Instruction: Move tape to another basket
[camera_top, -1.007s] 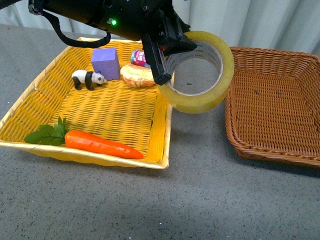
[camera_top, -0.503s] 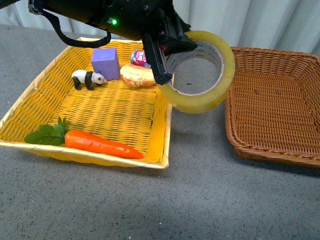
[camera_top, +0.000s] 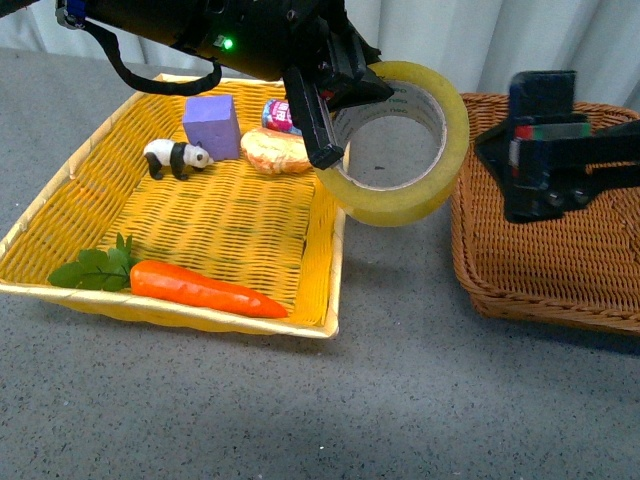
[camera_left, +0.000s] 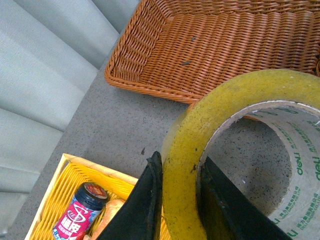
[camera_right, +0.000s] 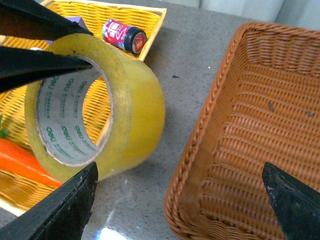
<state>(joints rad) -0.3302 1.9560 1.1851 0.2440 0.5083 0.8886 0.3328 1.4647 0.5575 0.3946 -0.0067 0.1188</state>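
From the front, our left gripper (camera_top: 335, 120) is hard to pick out against its dark arm. Our right gripper (camera_top: 540, 150) is a blurred black block over the dark brown woven wicker basket (camera_top: 560, 295).

The wrist views show more. The left fingers (camera_left: 145, 205) pinch the wall of the wide roll of translucent yellowish tape (camera_top: 395, 207), one inside its white printed core and one outside. The right fingers (camera_right: 65, 205) are spread wide and hold nothing.

The roll hangs on edge above the grey table (camera_top: 400, 380), between the bright yellow woven basket (camera_top: 330, 290) and the brown one.
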